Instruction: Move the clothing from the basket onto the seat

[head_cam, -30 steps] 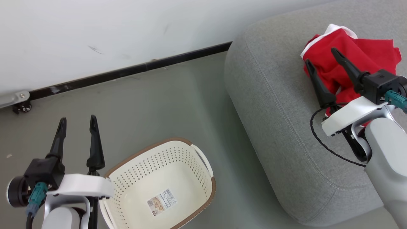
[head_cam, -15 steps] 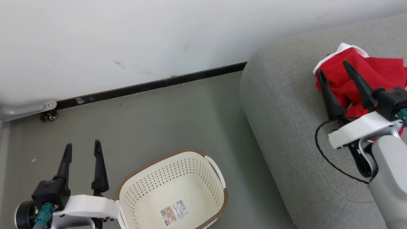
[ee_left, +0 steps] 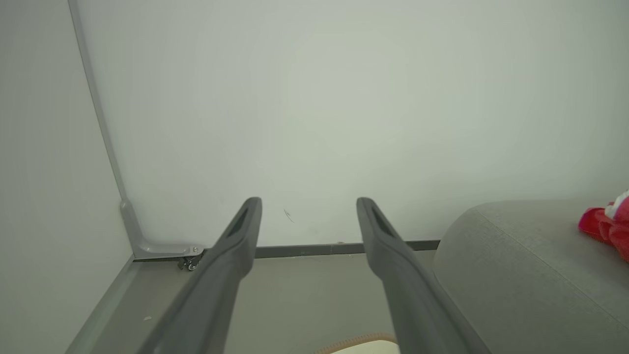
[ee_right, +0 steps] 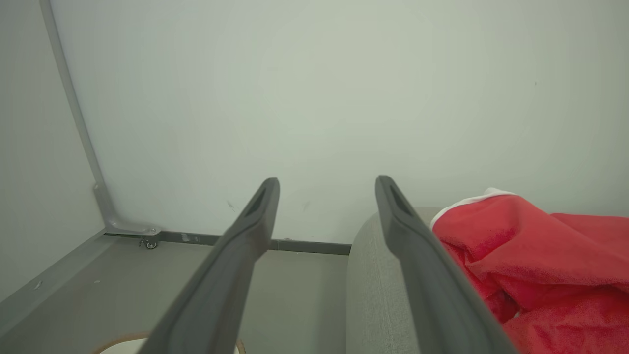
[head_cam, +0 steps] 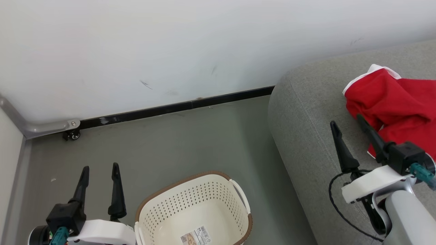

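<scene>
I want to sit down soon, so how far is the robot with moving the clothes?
Done: nothing yet; the bright red fabric clothing with white trim lies on the big grey upholstered seat, and the cream perforated plastic basket shows no clothes inside. In hand: nothing; the left gripper and right gripper are both open and empty. Left: the red clothing, still to be moved; the basket's near edge is cut off.

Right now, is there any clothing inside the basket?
No, the basket shows a bare base with a sticker, and the red clothing lies on the seat.
</scene>
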